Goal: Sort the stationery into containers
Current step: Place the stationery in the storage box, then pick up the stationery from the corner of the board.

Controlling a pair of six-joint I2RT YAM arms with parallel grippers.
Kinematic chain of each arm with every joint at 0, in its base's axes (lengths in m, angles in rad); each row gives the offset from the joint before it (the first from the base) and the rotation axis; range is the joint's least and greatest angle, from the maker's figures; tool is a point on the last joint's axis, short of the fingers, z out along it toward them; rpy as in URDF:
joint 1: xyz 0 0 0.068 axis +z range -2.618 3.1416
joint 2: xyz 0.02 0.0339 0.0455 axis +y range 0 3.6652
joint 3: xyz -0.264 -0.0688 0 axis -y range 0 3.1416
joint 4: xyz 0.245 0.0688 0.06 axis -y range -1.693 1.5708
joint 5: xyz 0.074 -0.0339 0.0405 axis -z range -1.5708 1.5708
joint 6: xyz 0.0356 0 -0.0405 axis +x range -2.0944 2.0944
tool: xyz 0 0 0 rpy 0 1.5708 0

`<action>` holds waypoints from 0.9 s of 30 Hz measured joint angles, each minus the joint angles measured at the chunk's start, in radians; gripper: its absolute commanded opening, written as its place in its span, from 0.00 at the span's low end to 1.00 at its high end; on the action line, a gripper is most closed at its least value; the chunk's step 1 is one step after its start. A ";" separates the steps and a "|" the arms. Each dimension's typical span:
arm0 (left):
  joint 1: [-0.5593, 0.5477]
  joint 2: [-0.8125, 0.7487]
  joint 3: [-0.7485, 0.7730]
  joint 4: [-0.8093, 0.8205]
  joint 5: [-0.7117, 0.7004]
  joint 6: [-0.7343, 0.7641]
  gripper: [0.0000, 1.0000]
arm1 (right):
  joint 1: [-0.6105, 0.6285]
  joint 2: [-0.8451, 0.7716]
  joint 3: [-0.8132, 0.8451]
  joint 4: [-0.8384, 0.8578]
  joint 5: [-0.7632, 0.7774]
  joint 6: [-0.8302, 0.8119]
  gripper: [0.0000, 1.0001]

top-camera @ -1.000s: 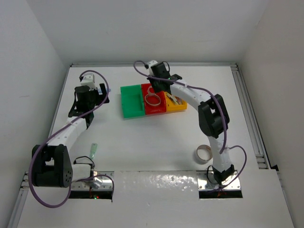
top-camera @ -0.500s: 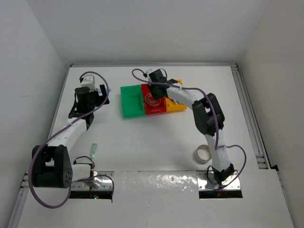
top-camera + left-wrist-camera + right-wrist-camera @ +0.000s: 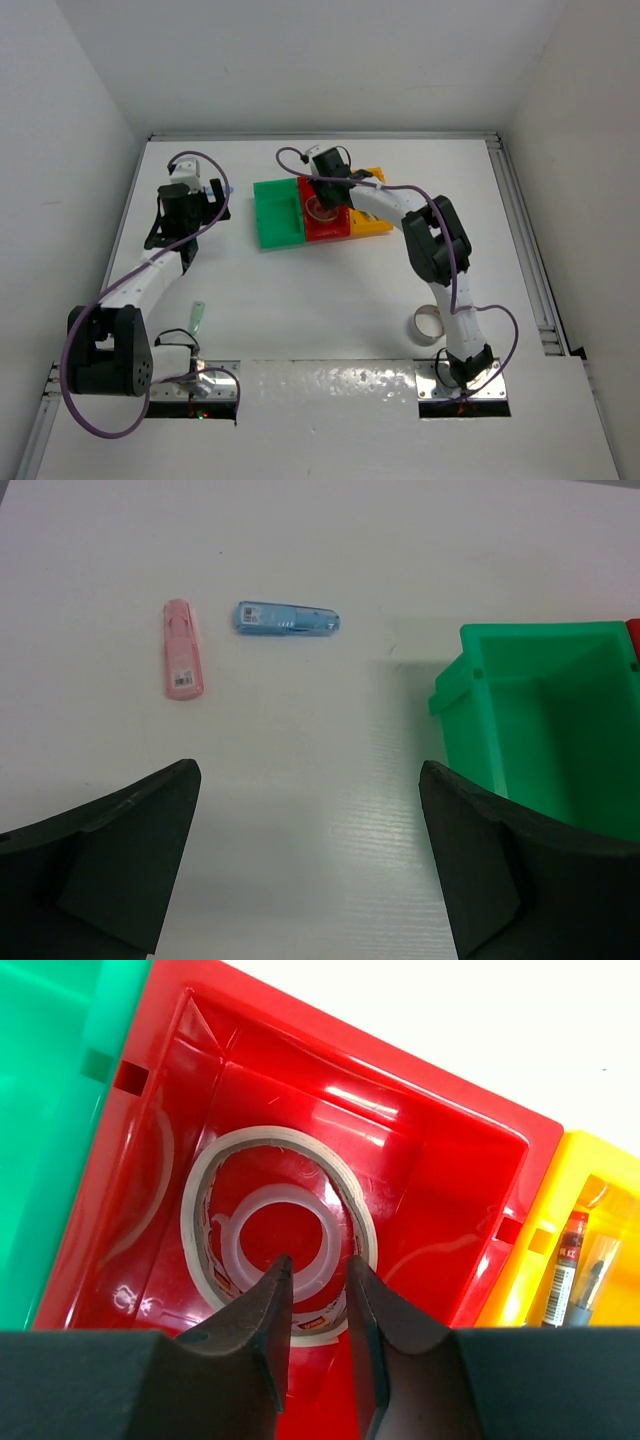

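left claw [image 3: 308, 772]: jaws wide apart, nothing between them, poised over bare white worktop [image 3: 330, 540].
ahead of it, flat on the worktop: short pink eraser-like piece [image 3: 183, 663] and short blue eraser-like piece [image 3: 287, 618], near each other, not touching.
to its right: green open-top rectangular plastic bin [image 3: 470, 680], left end of a joined row of three.

right claw [image 3: 315, 1285]: lowered into the red open-top plastic bin [image 3: 440, 1160], middle of the row. jaws parted by a narrow gap, one either side of the near rim of a beige tape roll with a smaller translucent white tape roll inside its ring. roll lying flat on the bin floor; contact between fingers and roll not discernible.

yellow-orange open-top plastic bin [image 3: 600, 1155]: right end of the row, joined to the red. inside, side by side: red-capped pen [image 3: 567, 1250] and grey pen [image 3: 595, 1270].

second beige tape roll [image 3: 430, 323]: on the worktop beside the right arm's base, well apart from the bins.

pale green short piece [image 3: 199, 318]: on the worktop near the left arm's base.
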 measured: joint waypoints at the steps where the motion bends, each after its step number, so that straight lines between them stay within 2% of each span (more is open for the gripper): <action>1: 0.000 0.000 0.000 0.000 0.000 0.000 0.89 | 0.000 0.000 -0.003 0.005 0.002 -0.004 0.27; 9: 0.000 -0.001 0.000 0.000 0.005 0.003 0.89 | 0.004 -0.042 -0.011 -0.004 -0.009 0.014 0.30; 11: 0.000 -0.001 0.000 0.000 0.012 0.008 0.88 | -0.002 -0.112 -0.040 -0.016 -0.024 0.056 0.33; 14: 0.000 -0.001 0.001 0.000 0.021 0.012 0.86 | -0.014 -0.288 -0.116 -0.038 -0.050 0.137 0.42; 21: -0.019 -0.040 0.001 0.012 0.023 0.011 0.86 | -0.100 -0.843 -0.506 -0.144 -0.024 0.389 0.50; 22: -0.021 -0.042 0.001 0.012 0.023 0.011 0.86 | -0.127 -0.958 -0.640 -0.247 0.002 0.474 0.50; 24: -0.045 -0.067 -0.010 0.018 0.019 0.010 0.85 | -0.159 -1.067 -0.807 -0.278 0.029 0.593 0.51; 25: -0.063 -0.085 -0.021 0.019 0.020 0.008 0.86 | -0.174 -1.134 -0.902 -0.331 0.048 0.652 0.56; 27: -0.103 -0.121 -0.045 0.017 0.021 0.003 0.86 | -0.206 -1.268 -1.051 -0.471 0.103 0.776 0.55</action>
